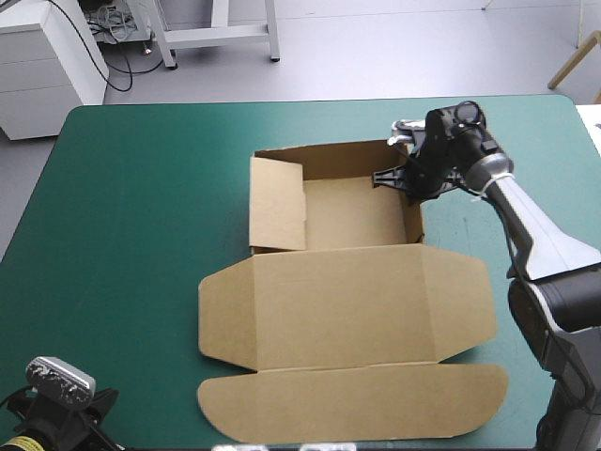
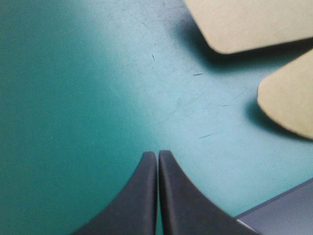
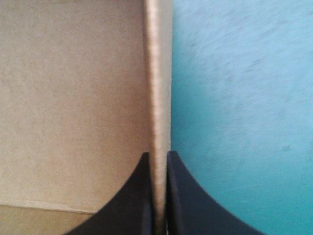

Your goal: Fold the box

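Roughly halfway, at a guess. Can place the box point(image 1: 347, 282) about the middle of the table point(image 1: 141, 207), with the tray part toward the far right and the tuck flap close to the near edge.

Done already, judging from above: far wall point(image 1: 324, 158) and right wall point(image 1: 420, 221) raised, tray floor open to view. Cannot tell for certain about the left flap point(image 1: 277, 202); seems to lean inward over the floor rather than stand tucked.

Left to do, most likely: settling that left side and tucking the walls firm. Lid point(image 1: 347, 310) flat on the table toward the near edge, rounded tuck flap point(image 1: 352, 404) beyond it, close to that edge.

As for the right gripper point(image 3: 157, 155): pinched all but closed on the top rim of the right wall, near the tray's far right corner, with one black finger inside the tray and the other outside over the teal-green cover point(image 3: 244, 98).

As for the left gripper point(image 2: 157, 154): closed tip to tip on nothing, low over bare cover by the table's near left corner, with two rounded brown corners of lid and tuck flap ahead and apart from it.

In the way, possibly: the leaning left flap over the tray floor, and the broad flat lid between the left gripper and the tray.
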